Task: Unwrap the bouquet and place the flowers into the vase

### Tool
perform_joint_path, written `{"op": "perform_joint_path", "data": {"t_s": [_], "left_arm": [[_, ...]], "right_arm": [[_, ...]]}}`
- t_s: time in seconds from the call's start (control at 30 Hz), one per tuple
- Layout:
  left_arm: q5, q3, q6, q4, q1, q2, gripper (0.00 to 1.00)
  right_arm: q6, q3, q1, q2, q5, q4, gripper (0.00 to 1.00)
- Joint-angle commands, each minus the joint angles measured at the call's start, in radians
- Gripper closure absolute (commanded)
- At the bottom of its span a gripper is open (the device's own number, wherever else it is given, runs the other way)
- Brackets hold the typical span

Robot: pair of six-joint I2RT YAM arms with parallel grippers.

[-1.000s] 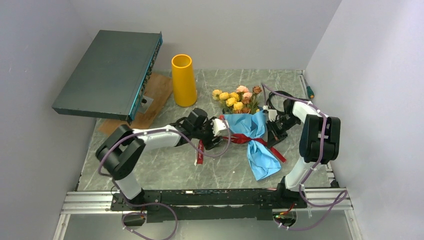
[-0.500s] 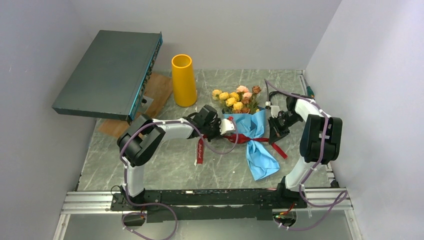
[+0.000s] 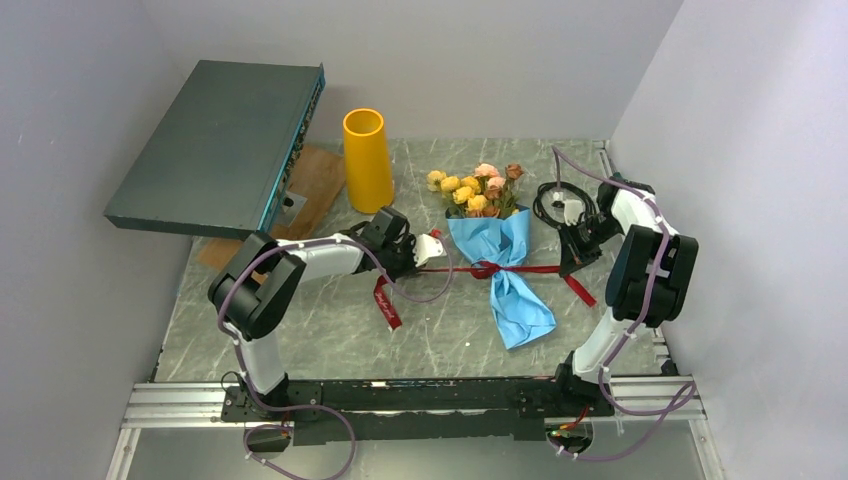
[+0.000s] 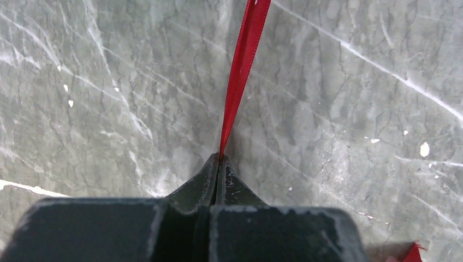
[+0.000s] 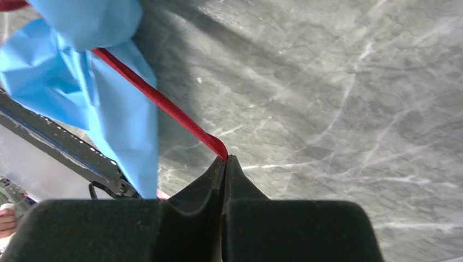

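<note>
Grey marbled stone tabletop [image 3: 330, 340], closed in by white walls, carries everything. At its far left a big flat dark-grey metal box [image 3: 215, 140] sits partly over a brown wooden board [image 3: 312, 185]. Just right of them stands the tall orange-yellow cylindrical vase [image 3: 367, 160], upright, with nothing showing above its rim. The bouquet of small roses wrapped in crinkled blue paper [image 3: 510, 285] lies flat mid-table, well apart from the vase. Its yellow, pink and peach flowers [image 3: 475, 192] point toward the back wall and its paper tail toward the arm bases. A dark red ribbon [image 3: 535, 268] is cinched round the bouquet's waist and runs out taut to either side. The left gripper [image 4: 218, 166] is clenched on the left strand at the very tips of its jaws, and the right gripper [image 5: 225, 164] pinches the right strand the same way. The step in hand looks like pulling the tie undone. To do it well, draw both ends apart evenly and low along the table, in line with the ribbon, so the knot slides open rather than dragging the bunch sideways. Both grips are shallow, so a slow steady pull should keep the ribbon from slipping free. If the paper starts to travel with either arm, ease off.
</note>
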Motion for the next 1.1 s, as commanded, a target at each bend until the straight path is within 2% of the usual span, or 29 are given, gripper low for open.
{"op": "perform_joint_path", "data": {"t_s": [0.0,0.27,1.07], "left_arm": [[-0.037,-0.007,0.027,-0.1,0.037,-0.047,1.0],[-0.035,-0.06,0.108,-0.165,0.114,-0.109,1.0],[-0.045,-0.129,0.178,-0.22,0.235,-0.175,1.0]], "right_arm": [[-0.056,0.049,-0.031,0.004,0.08,-0.026,1.0],[-0.085,0.043,-0.063,0.013,0.134,-0.012,1.0],[-0.207,0.102,-0.222,0.051,0.318,0.035,1.0]]}}
